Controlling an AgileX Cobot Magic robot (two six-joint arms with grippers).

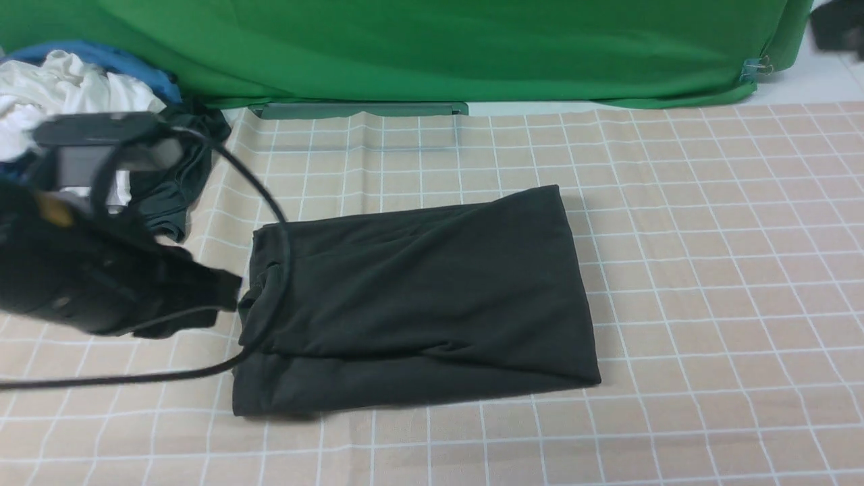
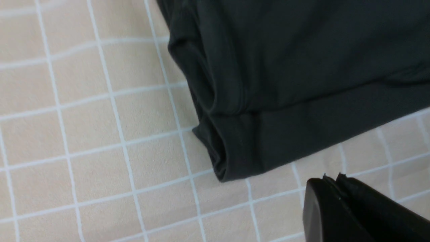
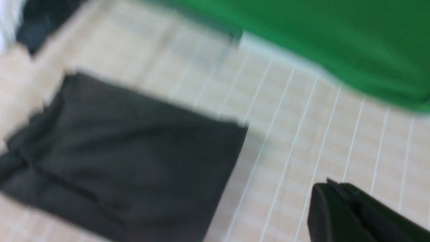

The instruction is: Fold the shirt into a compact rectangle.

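The black shirt (image 1: 418, 304) lies folded into a rough rectangle in the middle of the checked cloth, with layered edges along its left and near sides. No print shows. My left gripper (image 1: 229, 291) hovers just off the shirt's left edge and looks blurred. In the left wrist view the gripper (image 2: 331, 179) is shut with nothing in it, a short way from a folded corner of the shirt (image 2: 285, 84). The right wrist view is blurred. There my right gripper (image 3: 331, 185) is shut and empty, high above the cloth and away from the shirt (image 3: 117, 161). A blurred part of the right arm shows in the front view's top right corner.
A pile of white and blue clothes (image 1: 61, 94) with a dark grey-green garment (image 1: 182, 182) sits at the back left. A green backdrop (image 1: 432, 47) closes the far side. The left arm's black cable (image 1: 270, 202) loops over the shirt's left edge. Checked tablecloth (image 1: 709, 270) extends to the right.
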